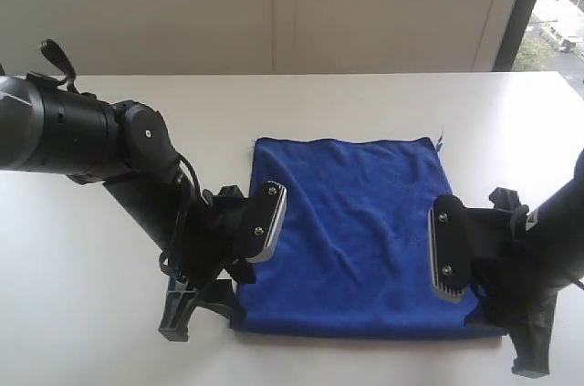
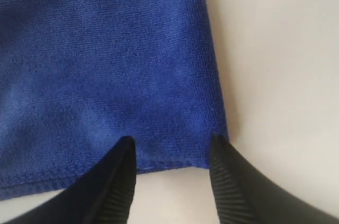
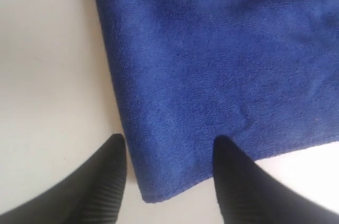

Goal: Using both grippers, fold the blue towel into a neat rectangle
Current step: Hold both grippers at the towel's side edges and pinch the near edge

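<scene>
One fuzzy, near-square blue towel

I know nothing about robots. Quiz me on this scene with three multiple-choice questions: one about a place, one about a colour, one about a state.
1. The left gripper is at the blue towel's: A middle; B corner; C far edge.
2. The table is: A white; B green; C black.
3. The right gripper is: A shut on the towel; B out of sight; C open.
Answers: 1 B, its fingers straddle a corner. 2 A, the bare top around the towel is white. 3 C, a gap shows between its fingers.
</scene>
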### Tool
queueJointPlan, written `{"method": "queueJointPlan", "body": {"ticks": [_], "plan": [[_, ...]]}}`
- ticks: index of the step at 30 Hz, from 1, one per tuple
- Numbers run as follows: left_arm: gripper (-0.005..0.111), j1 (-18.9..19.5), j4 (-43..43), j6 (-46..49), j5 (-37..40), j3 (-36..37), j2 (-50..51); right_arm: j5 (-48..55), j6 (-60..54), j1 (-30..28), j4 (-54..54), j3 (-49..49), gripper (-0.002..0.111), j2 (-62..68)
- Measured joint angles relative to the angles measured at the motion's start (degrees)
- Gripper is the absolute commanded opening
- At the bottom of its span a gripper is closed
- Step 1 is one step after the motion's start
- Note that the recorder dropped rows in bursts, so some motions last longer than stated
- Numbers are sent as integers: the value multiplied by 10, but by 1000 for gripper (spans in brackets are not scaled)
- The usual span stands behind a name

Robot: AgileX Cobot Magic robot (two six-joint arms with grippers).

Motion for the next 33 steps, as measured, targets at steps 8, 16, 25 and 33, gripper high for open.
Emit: {"method": "queueJointPlan", "body": {"ticks": [8,16,25,33], "plan": [[50,0,-12,16,-15,0,19,-21,-1,0,-29,16,51,24],[50,0,-15,25,-15,0,28,-28,-1,0,-38,16,51,63],[50,0,-17,26,-9,0,14,-32,-1,0,-39,16,51,76],[50,0,-22,26,39,-1,-23,-42,-1,0,-39,16,51,76]]}}
